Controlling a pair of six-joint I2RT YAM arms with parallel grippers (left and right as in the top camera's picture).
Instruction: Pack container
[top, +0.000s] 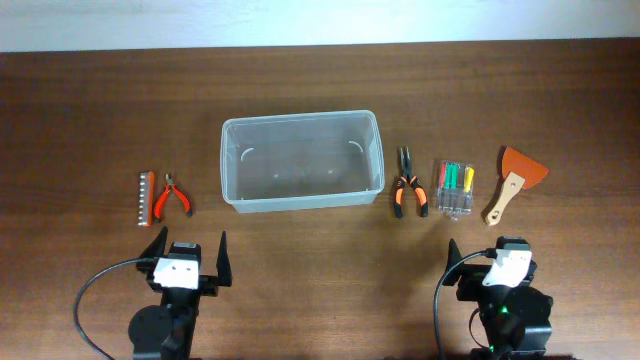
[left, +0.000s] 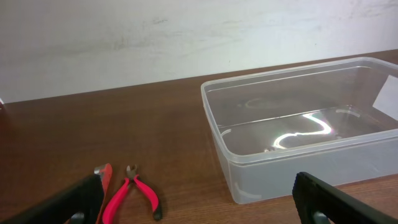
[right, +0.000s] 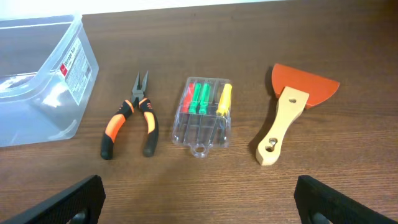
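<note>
Container (top: 300, 116) upright at table centre. Cutters (top: 172, 194), bit strip (top: 147, 197) on its left. Pliers (top: 408, 186), screwdriver case (top: 455, 187), scraper (top: 515, 182) on its right. Left gripper (top: 188, 245), right gripper (right: 199, 190) spread wide, holding nothing.

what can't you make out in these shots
- Label on the container: right wrist view, print too small to read.
- Metal strip: overhead, too small to identify its pieces.
- Container's right end: left wrist view, cut off by the right edge.
- Screwdriver case: right wrist view, tips blurred behind clear plastic.
</note>
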